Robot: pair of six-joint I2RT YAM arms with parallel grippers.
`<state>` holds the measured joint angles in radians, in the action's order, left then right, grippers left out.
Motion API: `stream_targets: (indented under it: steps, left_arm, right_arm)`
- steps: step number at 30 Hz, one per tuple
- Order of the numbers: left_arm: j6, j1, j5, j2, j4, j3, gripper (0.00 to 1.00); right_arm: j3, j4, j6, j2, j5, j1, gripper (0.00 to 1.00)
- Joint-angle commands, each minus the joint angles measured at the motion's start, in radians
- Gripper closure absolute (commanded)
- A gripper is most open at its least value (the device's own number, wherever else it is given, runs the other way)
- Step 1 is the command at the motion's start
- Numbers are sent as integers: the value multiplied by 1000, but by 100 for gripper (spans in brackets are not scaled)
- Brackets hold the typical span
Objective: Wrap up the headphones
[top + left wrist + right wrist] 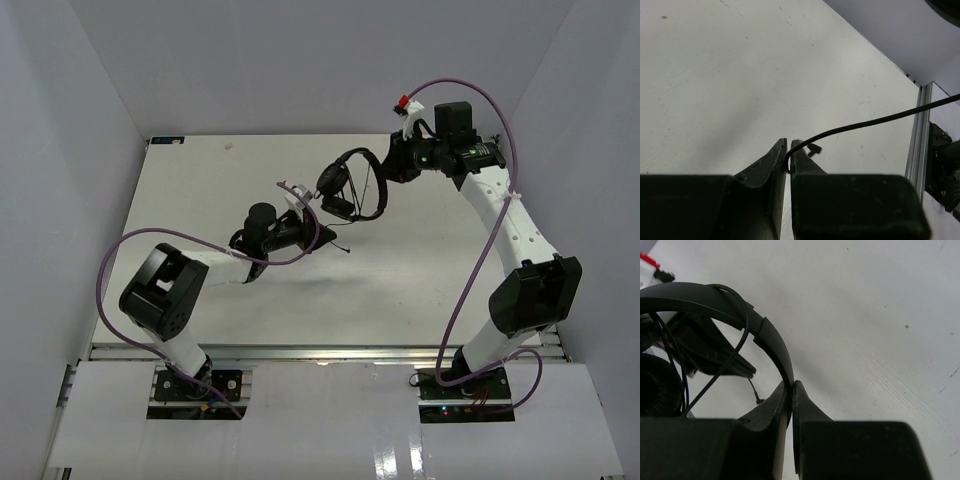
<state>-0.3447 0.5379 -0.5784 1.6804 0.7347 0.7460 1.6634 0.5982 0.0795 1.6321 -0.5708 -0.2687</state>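
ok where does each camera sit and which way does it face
Top external: above, behind the arms, looking down on table, both arms and headphones.
Left wrist: on that arm, looking past the left tool at the cord.
Right wrist: on that arm, looking past the right tool at the headband.
Shared: top and right wrist both show the headband.

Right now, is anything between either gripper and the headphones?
Nothing visible does. The right gripper is shut directly on the headband, and the left gripper is closing on the cord near its plug, with nothing else wedged in either grip.
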Motion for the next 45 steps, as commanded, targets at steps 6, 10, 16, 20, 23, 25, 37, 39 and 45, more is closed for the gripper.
stream_targets:
  steps: [6, 10, 16, 20, 23, 25, 37, 39, 45]
  left_arm:
    - [140, -77, -206, 35, -50, 51, 94]
    - [193, -101, -230, 71, -108, 100, 98]
    - [326, -120, -240, 161, -363, 245, 96]
    - [398, -135, -205, 200, -491, 331, 95]
    - [434, -144, -175, 210, -549, 366, 93]
    - [447, -152, -148, 207, -573, 377, 90]
    - [540, -167, 32, 213, -633, 403, 80]
    - [550, -167, 43, 225, -644, 414, 80]
    - [556, -176, 63, 266, -672, 451, 78]
  right_arm:
    - [-143, 36, 262, -112, 40, -21, 92]
    - [-199, 26, 357, -137, 137, -53, 92]
    - [-265, 2, 480, -133, 288, -151, 92]
    - [-313, -42, 538, -103, 375, -219, 92]
    - [-300, -52, 557, -48, 383, -240, 92]
    - [-268, -54, 563, -1, 378, -243, 92]
    - [-118, -72, 554, 235, 393, -261, 92]
    - [-108, -74, 548, 268, 401, -263, 92]
    - [-79, -87, 525, 314, 419, -262, 92]
